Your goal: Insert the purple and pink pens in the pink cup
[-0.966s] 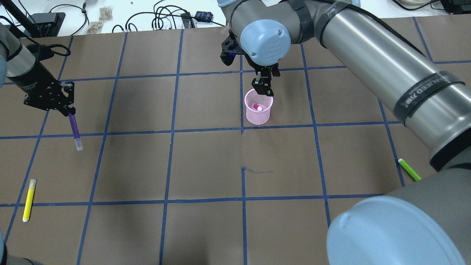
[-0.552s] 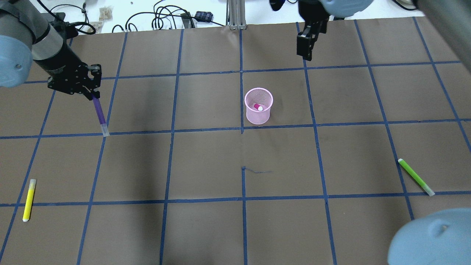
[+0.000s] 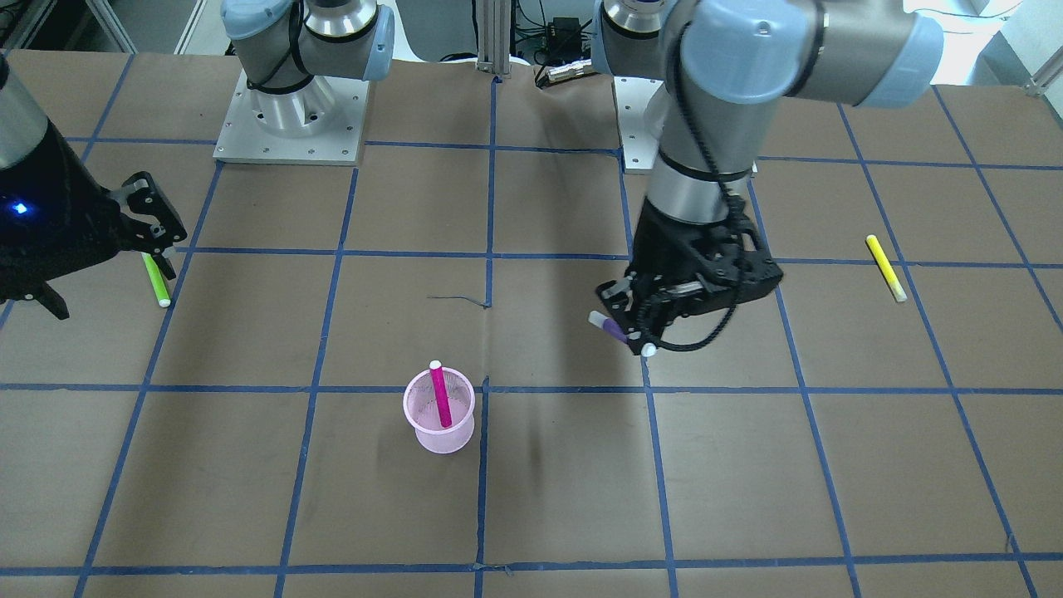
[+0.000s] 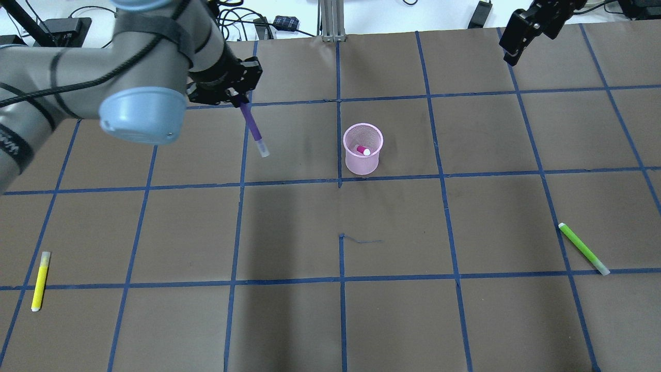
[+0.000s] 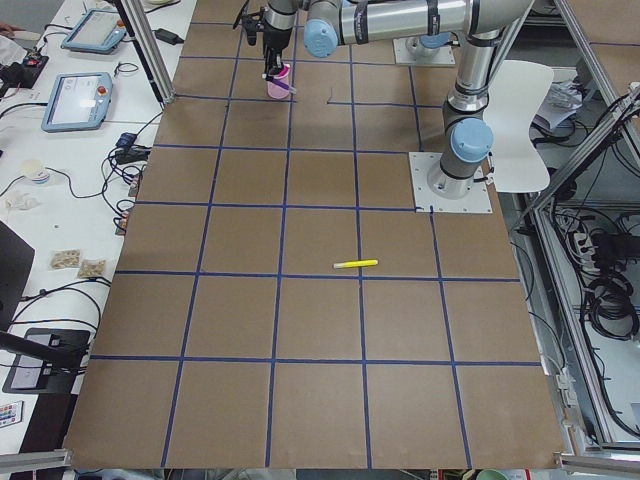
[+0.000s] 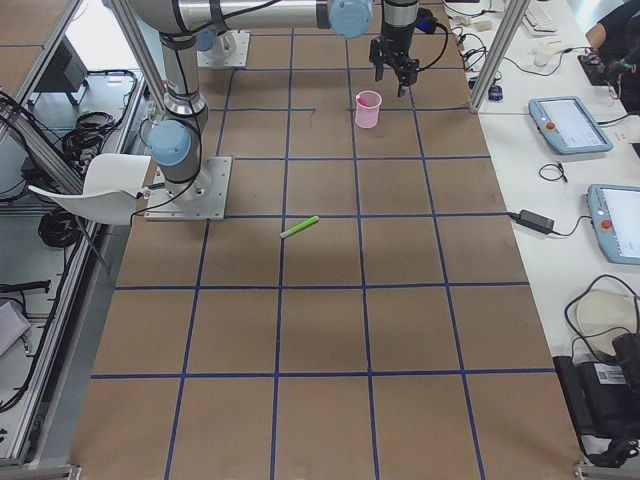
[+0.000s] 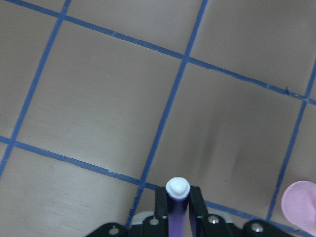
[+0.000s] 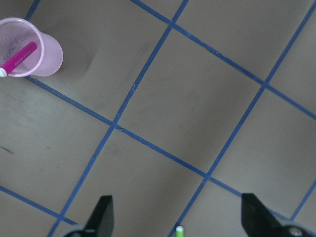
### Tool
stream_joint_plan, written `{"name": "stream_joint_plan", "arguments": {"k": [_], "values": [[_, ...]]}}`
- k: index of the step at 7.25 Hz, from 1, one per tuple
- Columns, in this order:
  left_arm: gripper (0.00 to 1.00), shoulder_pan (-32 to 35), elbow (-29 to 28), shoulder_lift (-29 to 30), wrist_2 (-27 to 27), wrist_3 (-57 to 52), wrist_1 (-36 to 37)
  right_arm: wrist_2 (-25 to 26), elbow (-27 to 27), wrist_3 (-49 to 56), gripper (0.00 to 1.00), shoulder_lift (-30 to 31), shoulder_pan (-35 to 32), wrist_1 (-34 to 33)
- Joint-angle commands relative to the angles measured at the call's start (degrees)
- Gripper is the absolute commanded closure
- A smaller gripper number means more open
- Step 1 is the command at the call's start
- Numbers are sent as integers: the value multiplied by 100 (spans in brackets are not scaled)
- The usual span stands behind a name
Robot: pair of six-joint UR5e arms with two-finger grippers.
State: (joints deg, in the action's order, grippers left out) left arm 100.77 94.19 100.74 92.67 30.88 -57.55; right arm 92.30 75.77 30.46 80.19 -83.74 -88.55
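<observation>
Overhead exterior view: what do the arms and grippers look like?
The left arm is silver-grey tubing with pale blue joint caps, black bands and a black cable; its left gripper is black, two-fingered. The right gripper is black too, showing a blue light in the front-facing view.

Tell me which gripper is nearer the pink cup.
Left. The left gripper, shut on the purple pen, hangs left of the pink cup in the overhead view; the right gripper, open, is farther off, up and to its right.
</observation>
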Motion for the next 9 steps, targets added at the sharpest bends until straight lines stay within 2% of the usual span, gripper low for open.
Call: {"name": "stream_joint_plan", "arguments": {"k": [1,2,3,4,9], "values": [[100,1002,38,409,775,907,1065,-194,683,-2797,0,557,-185,-475],[100,1188,46,559,866,998,1348,-108,746,-3592,0,541,-665,-618],[100,1260,38,621,919,999,1647,-107,781,-3765,0,480,-914,-628],[100,1295,3,648,884,990,2068,-185,791,-3384,0,462,-864,-681],[100,1357,-15,1166,849,772,2536,-344,791,-3143,0,471,-776,-717]]}}
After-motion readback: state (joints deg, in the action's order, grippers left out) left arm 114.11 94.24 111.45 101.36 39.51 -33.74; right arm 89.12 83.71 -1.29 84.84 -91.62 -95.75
